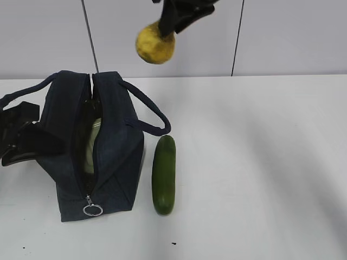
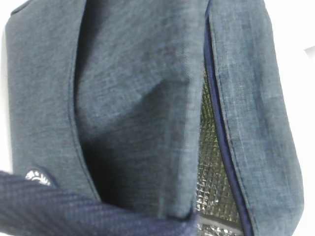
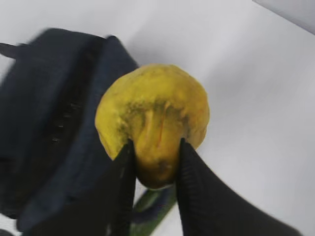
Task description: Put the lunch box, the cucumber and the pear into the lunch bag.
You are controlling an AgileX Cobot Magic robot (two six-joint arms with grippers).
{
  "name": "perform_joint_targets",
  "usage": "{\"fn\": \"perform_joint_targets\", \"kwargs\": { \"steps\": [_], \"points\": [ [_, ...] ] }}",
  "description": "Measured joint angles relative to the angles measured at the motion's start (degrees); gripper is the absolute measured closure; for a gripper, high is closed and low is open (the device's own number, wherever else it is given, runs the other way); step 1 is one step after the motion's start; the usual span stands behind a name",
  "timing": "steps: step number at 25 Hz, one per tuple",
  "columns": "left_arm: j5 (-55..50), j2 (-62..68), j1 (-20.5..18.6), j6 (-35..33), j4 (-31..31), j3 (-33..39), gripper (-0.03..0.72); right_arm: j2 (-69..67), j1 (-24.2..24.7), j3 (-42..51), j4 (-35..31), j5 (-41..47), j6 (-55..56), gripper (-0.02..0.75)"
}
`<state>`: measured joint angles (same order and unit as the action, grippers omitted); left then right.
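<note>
The left gripper point(image 1: 19, 135) sits at the lunch bag's point(image 1: 116, 162) left side, jaws closed; whether it pinches fabric cannot be told. The boxy navy lunch bag stands on the white table point(image 1: 260, 162) with its top zipper open, silvery lining point(image 2: 211, 182) showing and the pale green-lidded lunch box point(image 1: 92, 143) inside. Just right of the bag lies the long dark green cucumber point(image 1: 164, 174). Above, the right gripper point(image 3: 155, 162) reaches down from the upper edge, its jaws clamped on the narrow neck of the lumpy yellow pear point(image 1: 155, 44), hanging in the air.
</note>
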<state>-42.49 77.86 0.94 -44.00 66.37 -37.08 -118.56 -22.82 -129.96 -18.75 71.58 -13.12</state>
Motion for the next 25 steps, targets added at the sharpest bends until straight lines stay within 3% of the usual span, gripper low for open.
{"fn": "perform_joint_targets", "kwargs": {
  "steps": [3, 7, 13, 19, 25],
  "points": [
    [0.00, 0.00, 0.00, 0.00, -0.22, 0.00, 0.707, 0.10, -0.49, -0.78, -9.31, 0.12, -3.58, 0.529],
    [0.00, 0.00, 0.00, 0.00, -0.33, 0.00, 0.707, -1.82, -2.18, -0.83, -15.40, 0.33, -5.31, 0.528],
    [0.00, 0.00, 0.00, 0.00, -0.33, 0.00, 0.707, -8.52, -5.79, -0.83, -16.35, 0.33, -8.19, 0.528],
    [0.00, 0.00, 0.00, 0.00, -0.33, 0.00, 0.707, -12.47, -6.09, -0.83, -14.41, -0.76, -8.65, 0.519],
    [-0.56, 0.00, 0.00, 0.00, -0.33, 0.00, 0.707, -14.77, -6.09, -0.83, -14.37, -6.36, -8.69, 0.373]
  ]
}}
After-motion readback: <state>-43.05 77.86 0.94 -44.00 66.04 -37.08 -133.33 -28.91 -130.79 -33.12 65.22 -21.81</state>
